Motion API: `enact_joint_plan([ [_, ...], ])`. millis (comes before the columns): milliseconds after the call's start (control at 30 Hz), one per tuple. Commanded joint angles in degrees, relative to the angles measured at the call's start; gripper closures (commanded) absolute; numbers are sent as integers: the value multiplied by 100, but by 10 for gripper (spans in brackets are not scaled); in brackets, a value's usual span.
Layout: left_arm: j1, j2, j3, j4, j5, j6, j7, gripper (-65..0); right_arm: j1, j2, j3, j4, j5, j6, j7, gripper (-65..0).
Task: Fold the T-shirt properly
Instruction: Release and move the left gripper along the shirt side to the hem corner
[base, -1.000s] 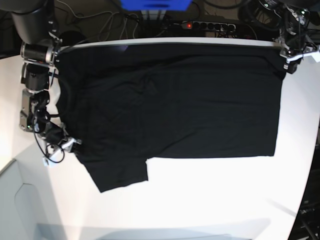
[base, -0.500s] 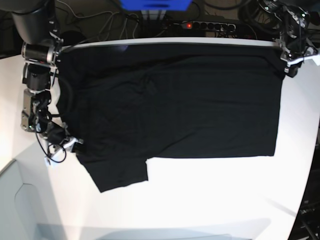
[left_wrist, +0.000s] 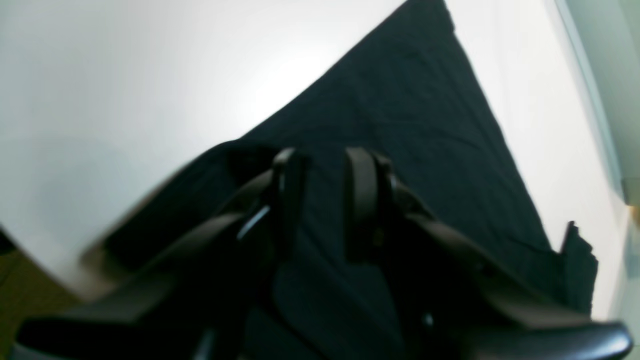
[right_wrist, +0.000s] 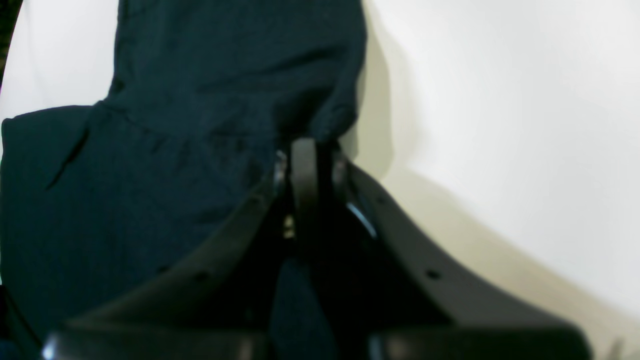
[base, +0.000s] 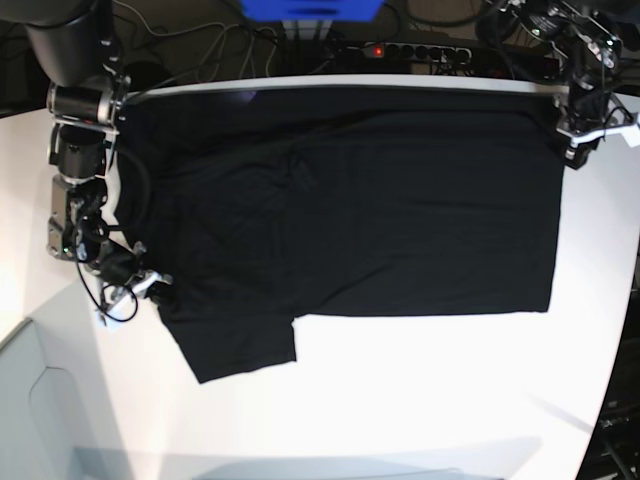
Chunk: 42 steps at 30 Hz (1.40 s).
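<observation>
Large black soft-fabric T-shirt (base: 340, 210): spread flat across the far half of the white round-edged table (base: 420, 400). My right gripper (right_wrist: 307, 150): clamped on its sleeve edge. My left gripper (left_wrist: 325, 165): fingers slightly parted well above its corner; holding nothing. Near tabletop bare.

The T-shirt (base: 340, 210) lies spread flat on the table (base: 420, 400), covering its far half from the far edge down toward the middle. One sleeve (base: 240, 345) juts toward the near side at the left. The right gripper (base: 148, 285) sits at the shirt's left edge, just beside that sleeve. The left gripper (base: 578, 140) hovers above the shirt's far right corner. Behind the table's far edge lies a power strip (base: 410, 48) among cables.
</observation>
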Motion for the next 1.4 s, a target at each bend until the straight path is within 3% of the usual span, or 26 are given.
enact_joint_plan([
  [0,-65,-77,-21,119,-103,6,-41,-152,-40,6,-49,-39,-410,-15,-478,0],
  [167,-285,-130,-12,119,-76,6,-41,-152,-49,6,-49,-56,-410,-15,-478,0],
  [467,-1217,-860,14,-356,-50,6,425,-152,-66,6,-49,-56,-410,-15,-478,0],
  [667,-2175,-1783,515,-2615,-103,6,442,-152,-154,-12,-49,-39,-401,-15,-469,0],
  [833,-2879,-2231,603,-4233,-50,6,390,-153,-163,-38,-57,-39,-401,-15,-478,0],
  [933,-3169,-2380,911,-4593,-50,14,223,-214,-163,-38,-57,-39,-401,-15,-478,0],
  [1167,-3345,-2653,2045,-5094,-50,14,-788,-504,-154,-73,-49,-39,-401,-15,-478,0],
  [1233,-3345,-2653,2106,-5261,-50,14,-1105,-539,-154,-73,-49,-39,-401,-15,-478,0],
  [1367,-3345,-2653,2097,-5508,-50,14,-1606,-540,-137,-73,-49,-39,-401,-15,-478,0],
])
